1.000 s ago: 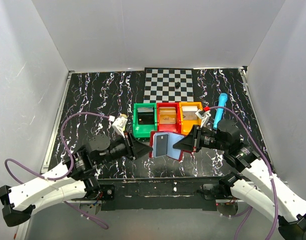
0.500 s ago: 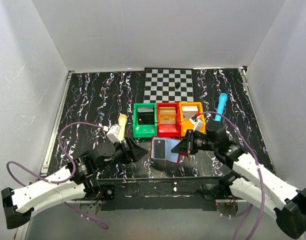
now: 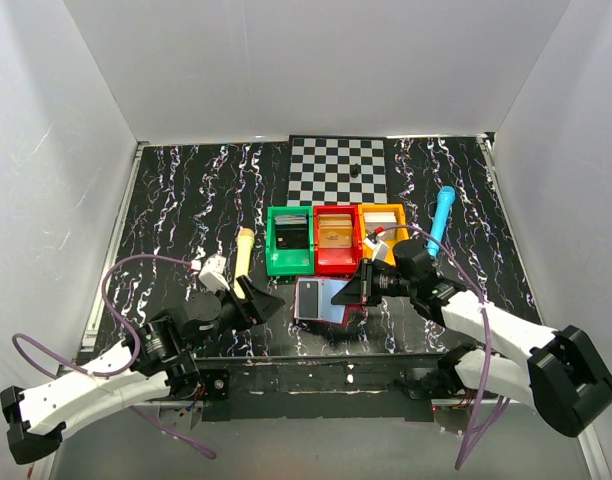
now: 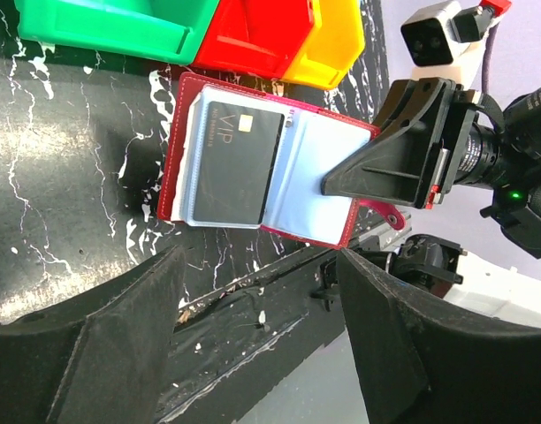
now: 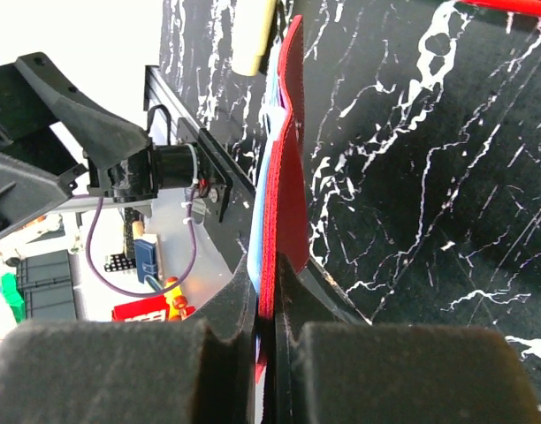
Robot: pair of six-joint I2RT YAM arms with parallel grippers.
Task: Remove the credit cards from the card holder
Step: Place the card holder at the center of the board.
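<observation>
Card holder [image 3: 319, 299] open, long axis left-right, right gripper [image 4: 331, 185] pinching its right flap; left gripper [image 3: 274, 298] jaws wide

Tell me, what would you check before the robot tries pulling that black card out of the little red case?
1. Card holder is open, pockets showing: ok.
2. Right claw shut on the holder's edge: ok.
3. Left claw open wide enough for a card: ok.
4. Black card in plain view in its pocket: ok.
5. Left claw at the card: not ok, it hangs apart from the holder.
6. More cards behind the black one: cannot tell.
</observation>
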